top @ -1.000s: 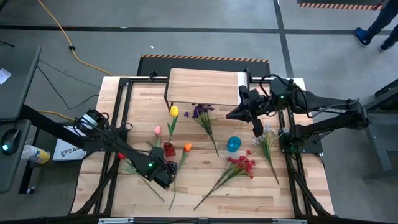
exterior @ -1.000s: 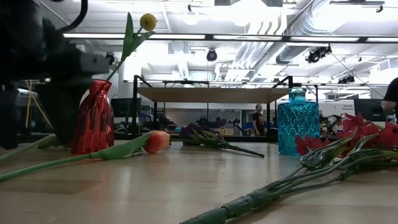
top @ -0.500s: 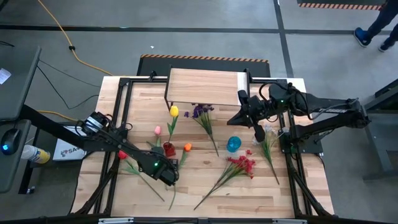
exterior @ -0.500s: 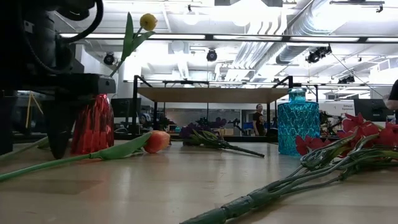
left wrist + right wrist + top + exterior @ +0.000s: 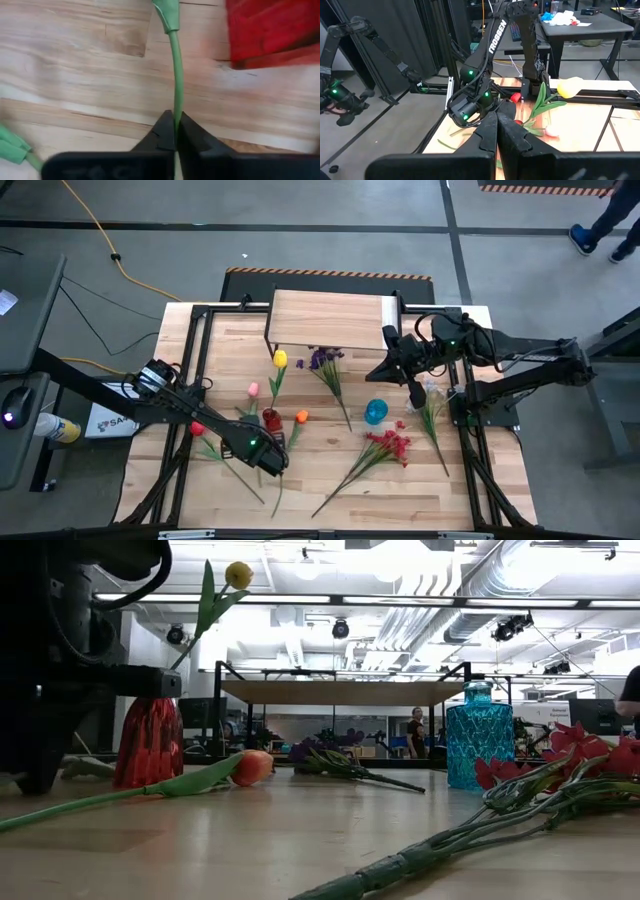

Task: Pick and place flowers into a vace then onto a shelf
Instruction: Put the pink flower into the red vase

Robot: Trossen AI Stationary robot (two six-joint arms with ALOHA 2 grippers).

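Observation:
My left gripper [image 5: 272,465] is down at the table's near left, shut on the green stem of the pink tulip [image 5: 301,417], whose head lies beside the red vase [image 5: 271,420]. A yellow tulip [image 5: 280,359] stands in that vase. An orange tulip [image 5: 253,389], a purple spray [image 5: 322,360], a red spray [image 5: 390,445] and a white spray [image 5: 432,398] lie flat on the table. The blue vase [image 5: 375,412] stands at the middle, the shelf [image 5: 328,318] at the far edge. My right gripper [image 5: 415,392] hangs shut above the white spray, holding nothing. My left gripper pinches the pink tulip's stem [image 5: 175,102] between its two fingers, well below the head and past a leaf. The fingers come from above, pointing down. The stem still lies along the table, with the head [image 5: 253,767] resting by the red vase.
Black frame rails run along the table's left and right sides [image 5: 196,370]. The near middle of the tabletop [image 5: 330,480] holds only loose stems. A person's legs [image 5: 600,225] show on the floor at the far right.
My left gripper has come down onto the table over the pink tulip's stem, shifted slightly toward the right, and shut on it. The tulip lies where it was. My right gripper has stayed shut, drifting a little.

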